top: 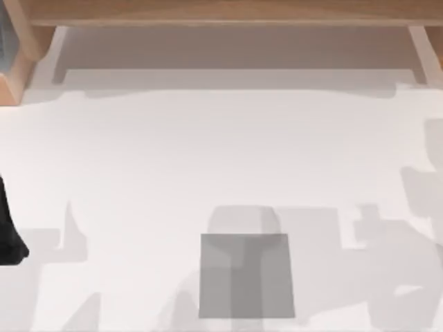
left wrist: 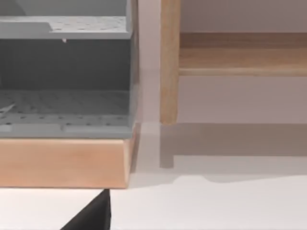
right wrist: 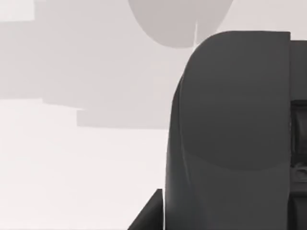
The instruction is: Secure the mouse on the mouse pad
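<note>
The mouse pad (top: 246,275) is a flat mid-grey rectangle lying near the table's front edge, a little right of centre, with soft shadows across it. In the right wrist view the mouse (right wrist: 230,129) is a dark smooth body with a rounded end, very close to the camera and above the white table. My right gripper (right wrist: 225,211) is shut on it, with one black finger (right wrist: 149,213) against its side. My left arm (top: 8,232) is parked at the table's left edge.
A wooden shelf frame (top: 221,14) runs along the back of the table. At the back left a grey perforated box (left wrist: 64,72) stands on a wooden base (left wrist: 62,160), beside a wooden post (left wrist: 169,62). Pale shadows lie on the front right of the table.
</note>
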Controlling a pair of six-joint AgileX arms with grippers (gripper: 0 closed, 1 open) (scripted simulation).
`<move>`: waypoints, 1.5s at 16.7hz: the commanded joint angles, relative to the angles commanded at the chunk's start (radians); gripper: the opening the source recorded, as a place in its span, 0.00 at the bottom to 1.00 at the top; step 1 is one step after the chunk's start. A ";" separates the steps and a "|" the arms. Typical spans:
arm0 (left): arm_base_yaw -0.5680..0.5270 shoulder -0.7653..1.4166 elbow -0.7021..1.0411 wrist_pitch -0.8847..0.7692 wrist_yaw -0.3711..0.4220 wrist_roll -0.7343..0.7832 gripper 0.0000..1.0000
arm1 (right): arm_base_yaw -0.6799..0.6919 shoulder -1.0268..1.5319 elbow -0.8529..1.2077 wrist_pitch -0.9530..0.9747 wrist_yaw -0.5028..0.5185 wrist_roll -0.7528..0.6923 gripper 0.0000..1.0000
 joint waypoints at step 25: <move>0.000 0.000 0.000 0.000 0.000 0.000 1.00 | 0.927 0.427 0.410 -0.022 -0.014 2.337 0.00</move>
